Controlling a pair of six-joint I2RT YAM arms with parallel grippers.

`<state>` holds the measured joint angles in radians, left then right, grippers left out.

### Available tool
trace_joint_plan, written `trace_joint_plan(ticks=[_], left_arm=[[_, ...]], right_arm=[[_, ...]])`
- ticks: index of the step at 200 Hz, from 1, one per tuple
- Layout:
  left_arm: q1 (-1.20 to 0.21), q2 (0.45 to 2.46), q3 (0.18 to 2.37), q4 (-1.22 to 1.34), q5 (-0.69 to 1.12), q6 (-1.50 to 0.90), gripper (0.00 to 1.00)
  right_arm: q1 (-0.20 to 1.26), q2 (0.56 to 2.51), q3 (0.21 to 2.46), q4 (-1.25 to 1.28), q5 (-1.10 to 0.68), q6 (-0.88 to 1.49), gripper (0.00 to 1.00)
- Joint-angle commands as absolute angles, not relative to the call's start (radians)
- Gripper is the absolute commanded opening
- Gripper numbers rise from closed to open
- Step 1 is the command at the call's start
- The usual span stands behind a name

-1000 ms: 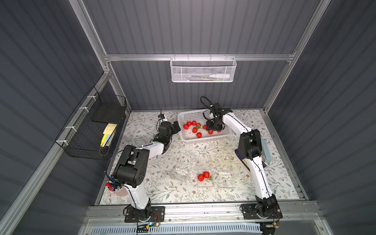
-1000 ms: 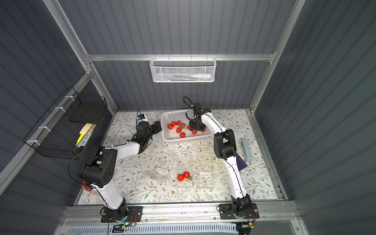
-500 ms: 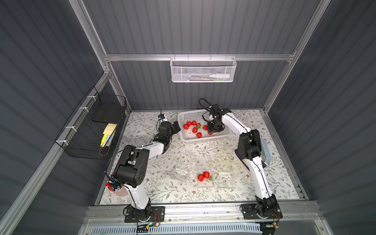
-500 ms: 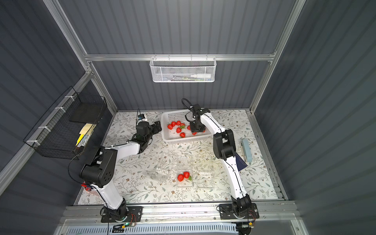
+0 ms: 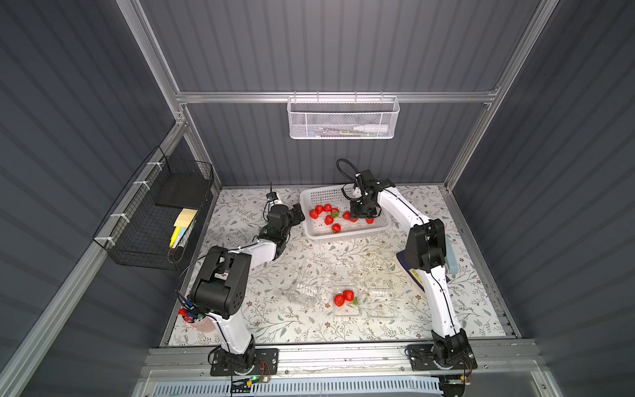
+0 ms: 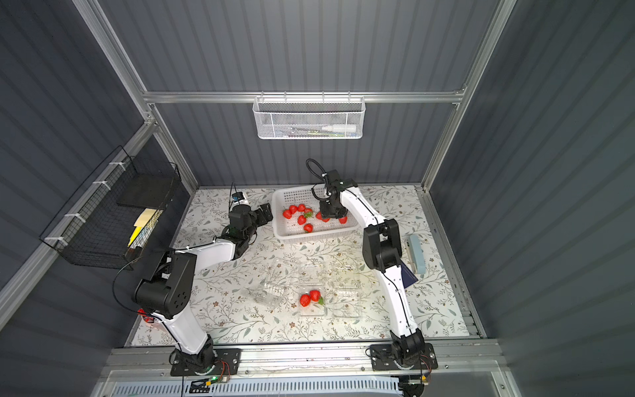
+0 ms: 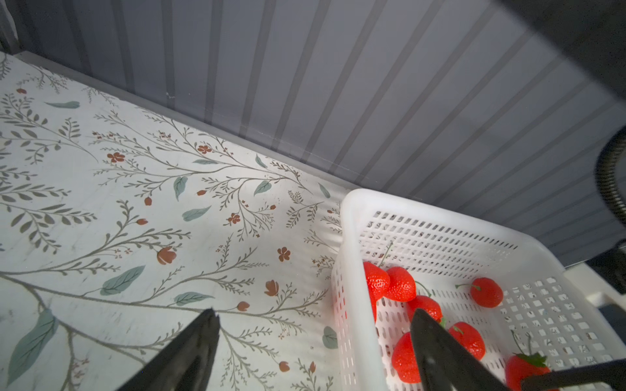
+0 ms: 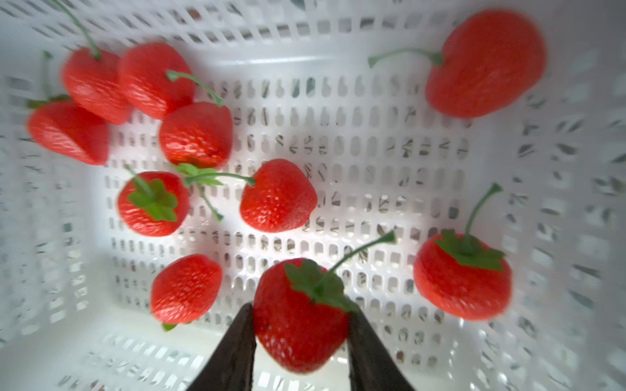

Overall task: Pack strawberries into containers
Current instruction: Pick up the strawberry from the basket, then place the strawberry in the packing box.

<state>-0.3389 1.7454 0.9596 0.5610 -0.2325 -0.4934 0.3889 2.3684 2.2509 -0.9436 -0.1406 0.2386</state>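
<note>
your left gripper (image 7: 315,316) hangs spread wide at the left wall of the white perforated basket (image 5: 343,234), one finger over the floral table (image 5: 378,330), the other over the basket's inside, holding nothing. loose strawberries (image 8: 277,196) lie on the basket floor. your right gripper (image 8: 301,313) is down in the basket, pinching one strawberry (image 8: 298,338) from both sides. nearer the front, three clear clamshell containers (image 5: 304,294) sit side by side; the middle one (image 5: 347,311) holds two strawberries (image 5: 343,297).

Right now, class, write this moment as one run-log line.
right gripper: shut on strawberry in white basket | left gripper: open, empty | middle container: two strawberries
</note>
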Motion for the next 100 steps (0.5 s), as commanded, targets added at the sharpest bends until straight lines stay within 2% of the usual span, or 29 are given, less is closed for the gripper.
trace_joint_plan(ticks=[1, 30, 46, 61, 100], left_arm=[[-0.342, 1.668, 0.945, 0.574, -0.231, -0.488, 0.92], [-0.342, 1.602, 0.920, 0.609, -0.203, -0.488, 0.93], [-0.342, 1.558, 0.898, 0.620, -0.121, -0.515, 0.99], [-0.339, 1.514, 0.882, 0.667, -0.104, -0.521, 1.00], [-0.332, 1.454, 0.912, 0.665, -0.160, -0.544, 1.00]], right_arm=[[0.399, 2.210, 2.187, -0.890, -0.160, 0.241, 0.23], [0.450, 2.036, 2.030, -0.854, -0.154, 0.227, 0.23], [0.506, 1.928, 1.912, -0.833, -0.111, 0.216, 0.23], [0.564, 1.831, 1.789, -0.807, -0.093, 0.204, 0.23], [0.724, 1.605, 1.442, -0.710, -0.108, 0.202, 0.22]])
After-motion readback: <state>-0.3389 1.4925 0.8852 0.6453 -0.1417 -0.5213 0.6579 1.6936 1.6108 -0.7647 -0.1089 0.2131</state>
